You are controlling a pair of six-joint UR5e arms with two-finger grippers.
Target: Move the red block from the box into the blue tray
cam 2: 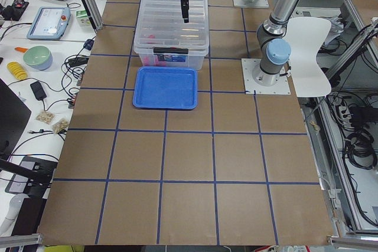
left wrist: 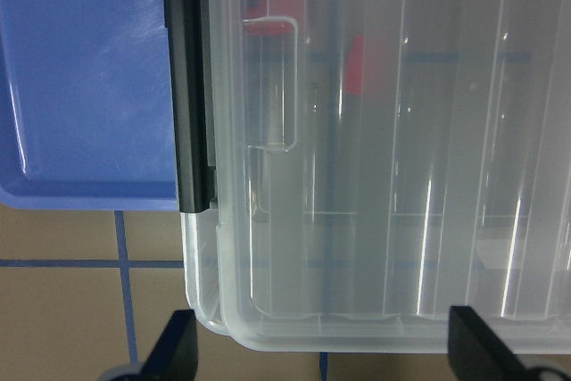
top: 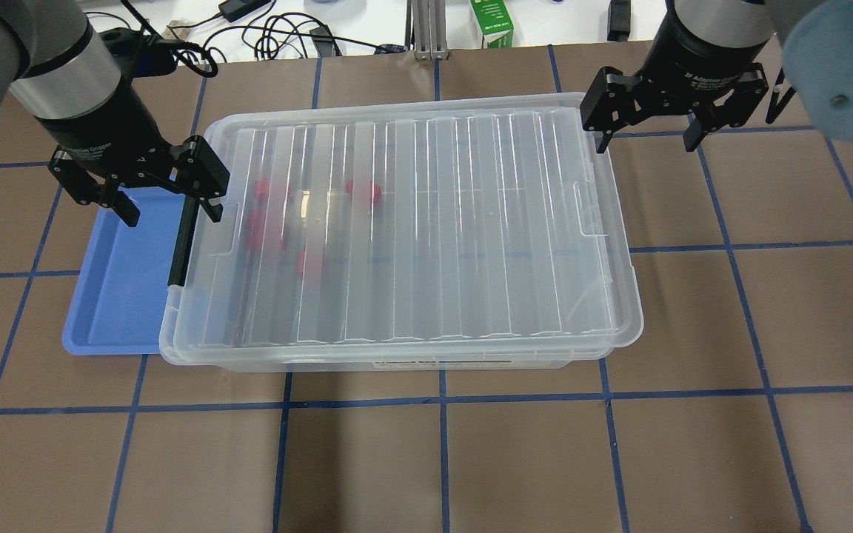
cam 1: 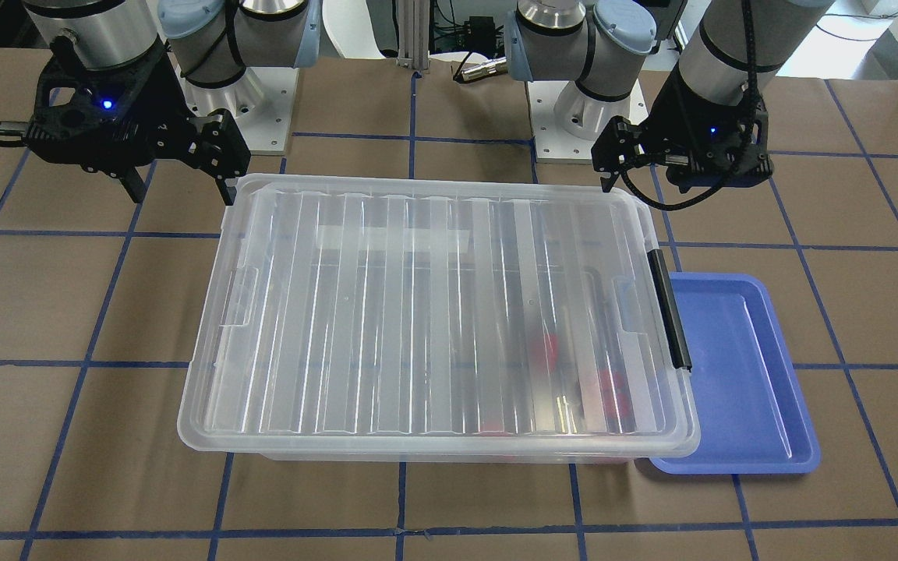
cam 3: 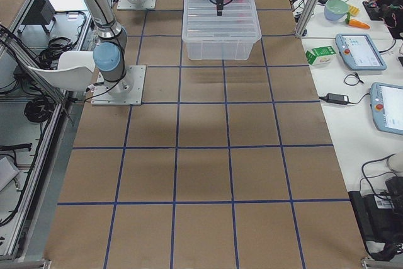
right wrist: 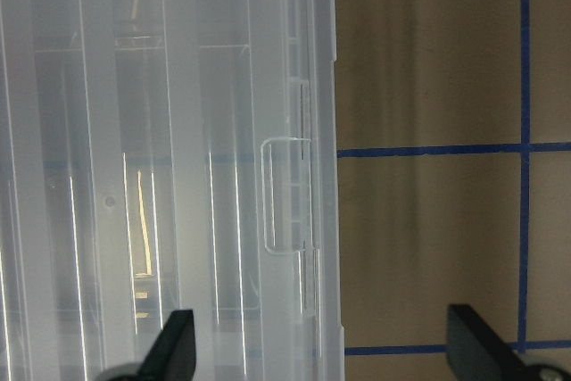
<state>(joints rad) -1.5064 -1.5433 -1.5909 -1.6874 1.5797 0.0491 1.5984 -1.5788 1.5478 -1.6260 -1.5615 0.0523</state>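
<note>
Judged the job barely begun. Found the large rectangular clear translucent plastic box (top: 434, 360) sitting on the brown paper-covered tabletop (top: 471, 459), with its ribbed clear lid (top: 434, 222) on and the black latch bar (top: 181, 237) lying along the end nearest the robot's left arm. Made out about four small bright red plastic blocks (top: 363, 191) through the lid, all inside the box and gathered toward that latch end, their outlines smeared by the ribs and the glare. Saw none lifted, and none in the shallow rectangular periwinkle-blue plastic tray (top: 119, 289). Found the tray bare, lying right against the latch end of the box, one long edge tucked beneath the overhanging lid rim. Noted the left gripper (top: 172, 215) hovering above that same end, spread wide and holding nothing, one finger on the tray's side, the other over the corner of the lid, the latch bar below and between. Noted the right gripper (top: 646, 142) above the far corner of the opposite end, likewise spread wide and empty, one finger over the lid's rim and the other over bare tabletop. Could not tell from any view whether the latch was fastened. Reckoned nearly everything left to do: latch freed if need be, lid raised or taken off, one block picked out of the box, carried across and set down in the tray.
</note>
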